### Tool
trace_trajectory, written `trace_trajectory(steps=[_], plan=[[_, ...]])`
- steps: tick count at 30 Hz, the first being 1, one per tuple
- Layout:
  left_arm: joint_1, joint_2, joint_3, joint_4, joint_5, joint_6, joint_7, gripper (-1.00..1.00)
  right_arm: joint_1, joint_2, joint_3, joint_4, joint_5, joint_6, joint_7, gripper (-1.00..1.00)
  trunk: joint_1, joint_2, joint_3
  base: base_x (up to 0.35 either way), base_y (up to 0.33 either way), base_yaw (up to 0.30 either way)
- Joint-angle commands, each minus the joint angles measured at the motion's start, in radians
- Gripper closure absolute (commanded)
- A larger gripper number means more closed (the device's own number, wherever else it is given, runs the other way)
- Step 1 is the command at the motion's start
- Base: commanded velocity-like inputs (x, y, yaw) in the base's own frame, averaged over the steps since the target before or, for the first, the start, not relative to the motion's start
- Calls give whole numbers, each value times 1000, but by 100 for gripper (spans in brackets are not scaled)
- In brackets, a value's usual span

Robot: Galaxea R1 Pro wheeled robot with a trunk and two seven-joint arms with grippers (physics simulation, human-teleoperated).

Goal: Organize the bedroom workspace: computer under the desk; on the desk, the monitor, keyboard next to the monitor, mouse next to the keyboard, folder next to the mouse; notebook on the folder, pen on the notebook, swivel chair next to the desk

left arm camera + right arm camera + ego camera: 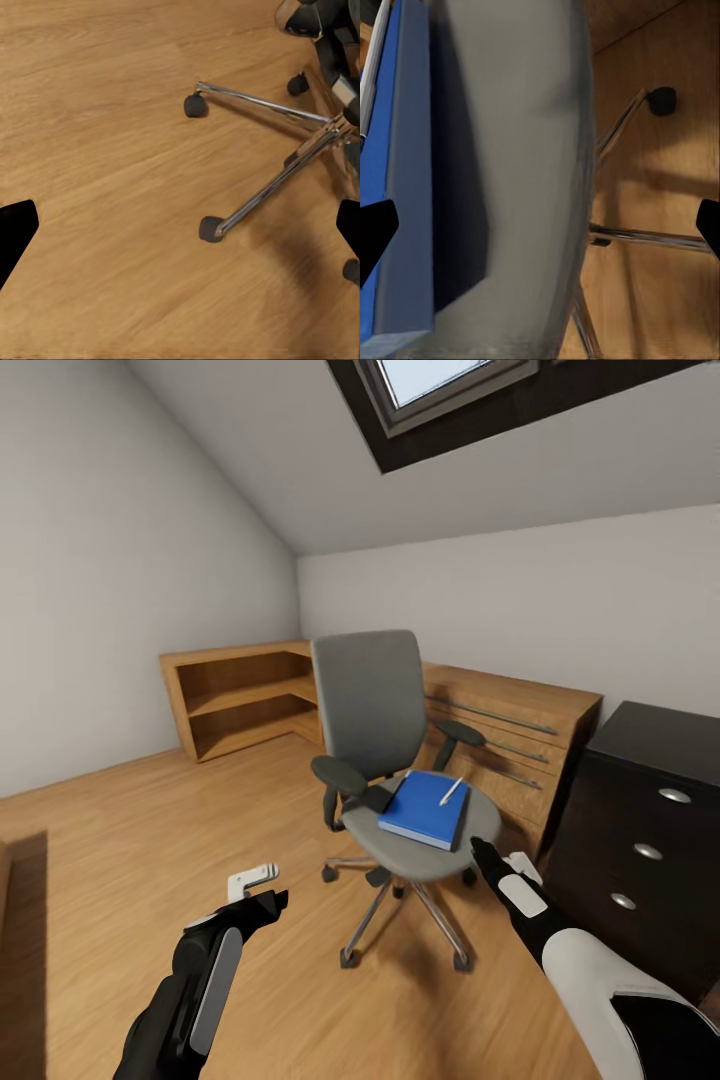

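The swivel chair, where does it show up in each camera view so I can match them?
Head view: swivel chair centre, seat carrying the blue book.
Left wrist view: its metal legs and castors on the wooden floor.
Right wrist view: grey seat edge beside the book.
Shared landmark: the chrome legs.

no text or labels can be read.

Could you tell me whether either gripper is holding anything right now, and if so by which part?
Nothing is held: the left gripper is open over bare floor, the right gripper open beside the swivel chair seat.
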Motion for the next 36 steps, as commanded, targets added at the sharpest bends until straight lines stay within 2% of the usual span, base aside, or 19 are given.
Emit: trace_trajectory(steps=[1,5,10,14,19,20,25,32,35,36], plan=[[-1,-1,1,-1,11,4,7,-100,0,0,1,-1,-9,-2,-2,-100,-1,0,-1,-303,0,0],[-1,-1,1,-1,11,4,7,-100,0,7,2,0,-11,-2,-2,-100,-1,0,-1,-321,0,0],[-1,-1,1,-1,12,4,7,-100,7,39,4,1,-8,-3,-1,-100,-1,0,-1,-285,0,0],[-1,-1,1,-1,12,4,7,-100,11,48,5,1,-7,-3,0,-100,-1,0,-1,-155,0,0],[-1,-1,1,-1,12,4,7,-100,20,83,7,32,4,0,53,-100,-1,0,-1,-21,0,0],[-1,-1,1,-1,12,4,7,-100,21,98,8,57,7,1,93,-100,-1,0,-1,-4,0,0],[-1,-1,2,-1,12,4,7,-100,23,109,13,85,23,3,145,-100,-1,0,-1,-2,0,0],[-1,-1,2,-1,12,4,9,-100,24,119,14,93,32,14,164,-100,-1,0,-1,0,0,0],[-1,-2,2,-1,11,3,9,-100,24,119,13,94,32,41,165,-100,-1,0,-1,0,0,0],[-1,-2,2,-1,11,3,10,-100,24,117,12,94,31,82,165,-100,-1,0,-1,0,0,0]])
